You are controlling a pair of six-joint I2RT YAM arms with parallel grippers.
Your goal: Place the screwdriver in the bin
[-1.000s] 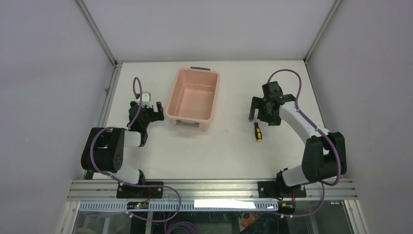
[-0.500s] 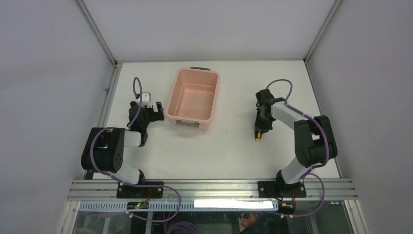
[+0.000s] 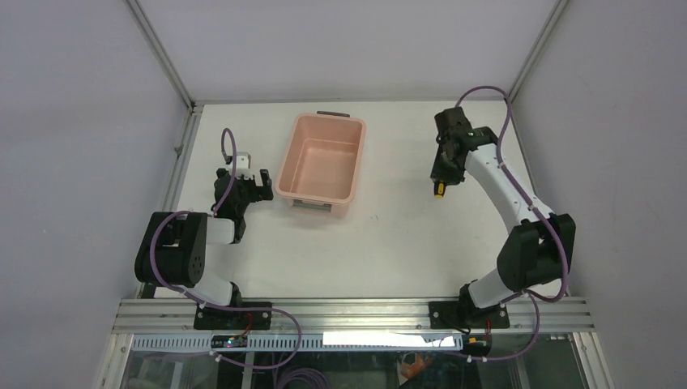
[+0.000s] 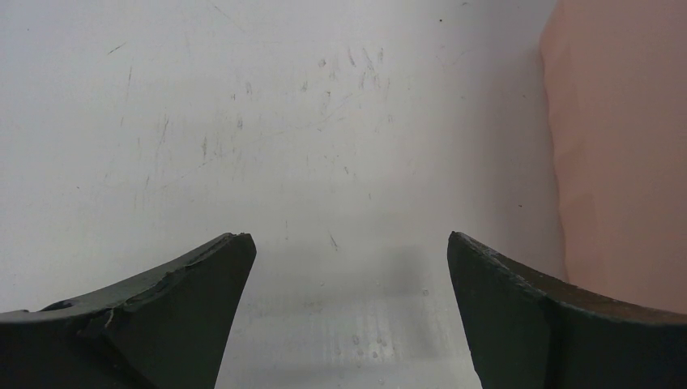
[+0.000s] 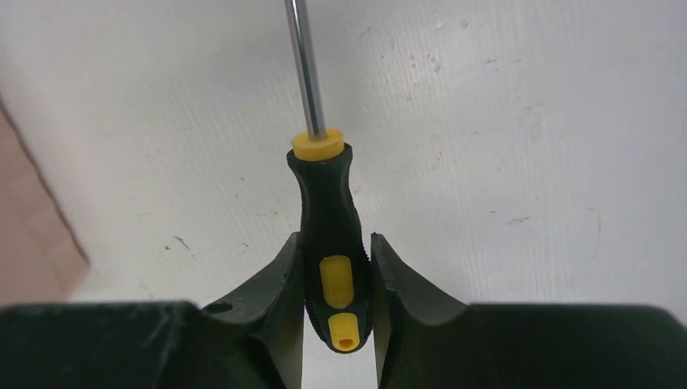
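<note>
**Top external view.** The right gripper (image 3: 441,177) now hangs over the right part of the table (image 3: 389,235), holding the screwdriver (image 3: 438,191). Only the yellow butt of the handle shows below the fingers. A second ago the tool lay flat on the table nearer the arm's base, with the jaws spread above it. Half a second ago the gripper was down on it. That spot is now bare, and the arm has drawn up and toward the far side. The bin (image 3: 360,158) sits at the far middle of the table, well apart to the left, with nothing in it. The left gripper (image 3: 258,180) rests just beside the bin's left wall and has not moved.

**Left wrist view.** The left gripper (image 4: 348,238) stands wide with nothing between its fingers (image 4: 186,316). Below it is scratched table, and the pink side of the bin (image 4: 624,146) lies at the right edge.

**Right wrist view.** The right gripper (image 5: 334,237) is pinched narrow on the black-and-yellow handle of the screwdriver (image 5: 328,203). The fingers (image 5: 275,284) press on both sides, and the shaft points to the top of the picture. A pink corner of the bin (image 5: 32,235) shows at the left.

The pick looks done, so what remains is carrying the tool left over the bin and letting go.
</note>
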